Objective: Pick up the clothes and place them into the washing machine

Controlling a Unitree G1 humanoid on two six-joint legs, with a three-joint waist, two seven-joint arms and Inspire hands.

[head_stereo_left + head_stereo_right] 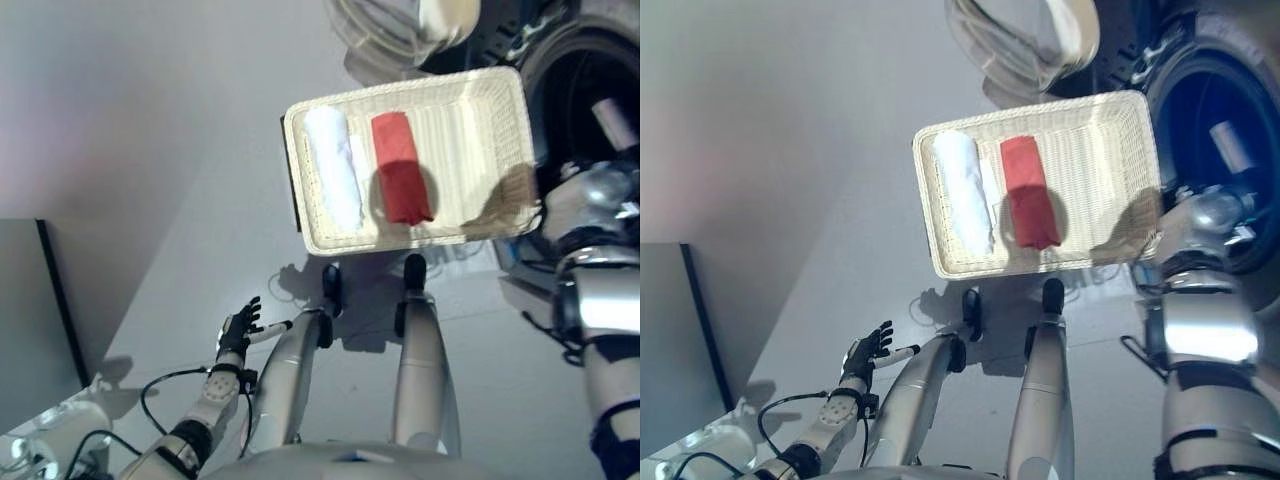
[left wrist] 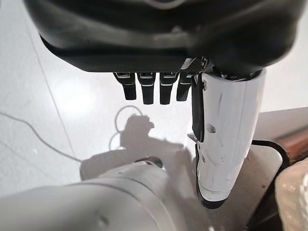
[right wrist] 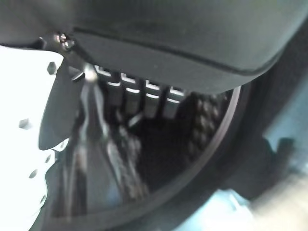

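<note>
Left eye view: wicker basket [image 1: 505, 120] holding white rolled cloth [image 1: 334, 167] and red rolled cloth [image 1: 401, 168], beside washing machine drum [image 1: 1215, 150]. Right robot hand [image 3: 139, 96]: inside drum opening, fingers straight, empty. Left robot hand [image 1: 238, 330]: spread, idle, low.

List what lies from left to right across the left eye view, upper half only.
Bare floor → basket's left rim → white rolled cloth → red folded cloth → washing machine drum opening.
</note>
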